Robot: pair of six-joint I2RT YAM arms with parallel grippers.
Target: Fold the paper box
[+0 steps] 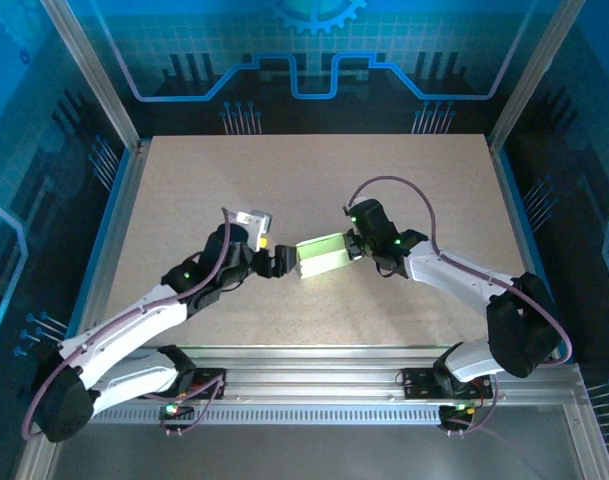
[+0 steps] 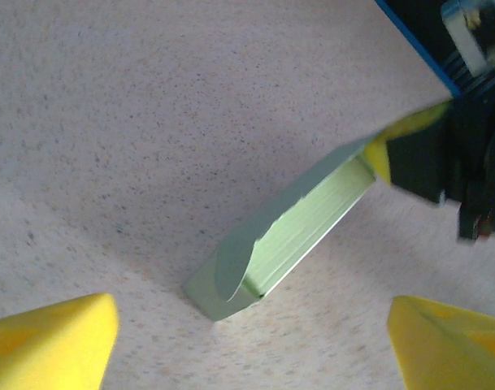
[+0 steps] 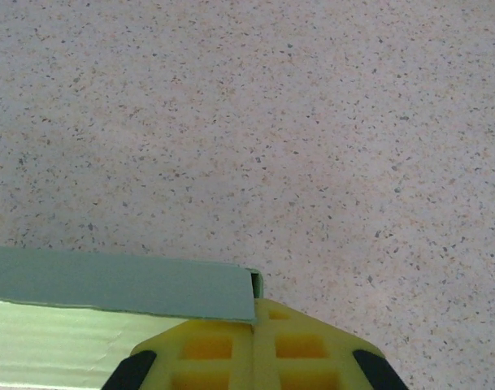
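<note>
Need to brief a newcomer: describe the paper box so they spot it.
Midway across the speckled beige table, between the left gripper and the right gripper, is the paper box. Pinched by the right one, it is the only pale-green card.

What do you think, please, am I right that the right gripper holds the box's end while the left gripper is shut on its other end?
Not quite: the left gripper is open, fingers clear of the box, as the left wrist view shows. The right gripper does hold it.
</note>
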